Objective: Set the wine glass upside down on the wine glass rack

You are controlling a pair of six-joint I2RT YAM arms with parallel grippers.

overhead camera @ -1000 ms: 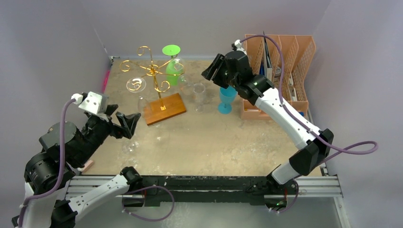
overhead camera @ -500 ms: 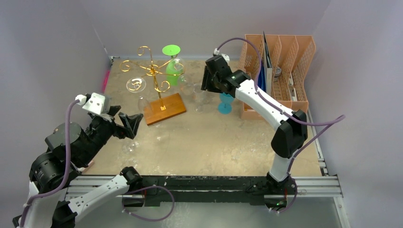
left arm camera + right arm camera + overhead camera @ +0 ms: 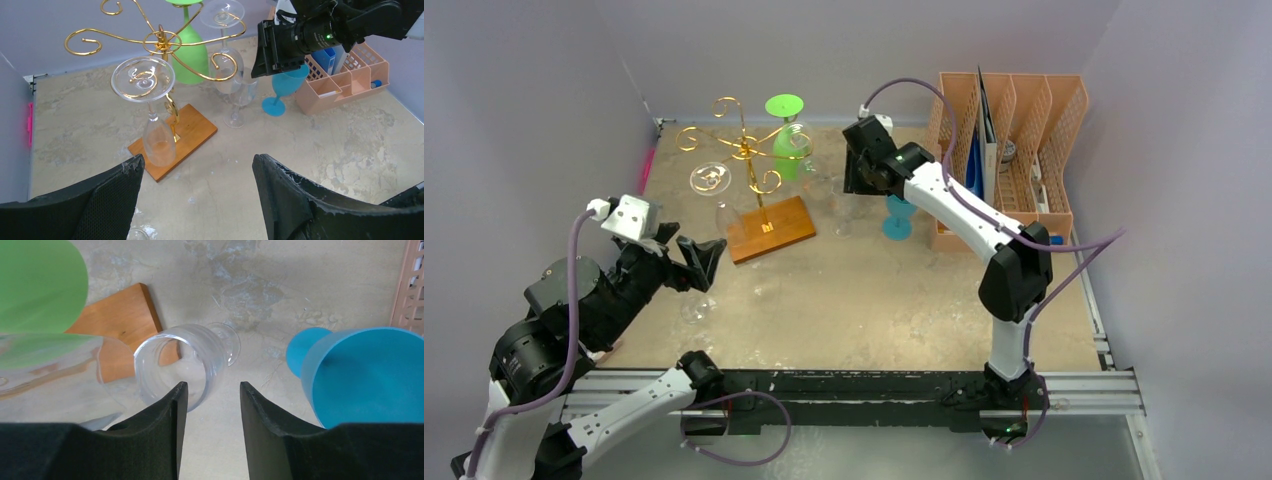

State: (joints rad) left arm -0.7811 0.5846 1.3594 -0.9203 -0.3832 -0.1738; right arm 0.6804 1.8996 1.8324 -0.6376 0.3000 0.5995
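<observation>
Wine glass: the clear wine glass (image 3: 842,205) stands upright, foot on the bench (image 3: 874,300), between the rack's wooden base and a blue goblet. It touches neither and is not on the rack.
Wine glass from above: in the right wrist view its open rim (image 3: 180,365) faces the camera, just ahead of the left fingertip.
Right claw: the right claw (image 3: 211,387) hangs directly over the wine glass. Its fingers are a little apart and hold nothing, and the glass is not between them.
Wine glass rack: the wine glass rack (image 3: 749,165) stands at the far left of the bench, a gold wire post with curled arms on a brown wooden base (image 3: 175,135).
On the rack: a clear hung glass (image 3: 150,115) hangs upside down from a near arm, its bowl just above the base. A green glass (image 3: 189,50) and a second clear glass (image 3: 223,30) hang upside down on the far side.
Blue goblet: the blue goblet (image 3: 902,212) stands upright just right of the wine glass, near the organiser.
Orange file organiser: the orange file organiser (image 3: 1024,150) sits along the right edge of the bench, with papers and small items in its slots.
Left claw: the left claw (image 3: 196,165) is spread wide and empty, held above the near left part of the bench, well apart from the rack and the wine glass.
</observation>
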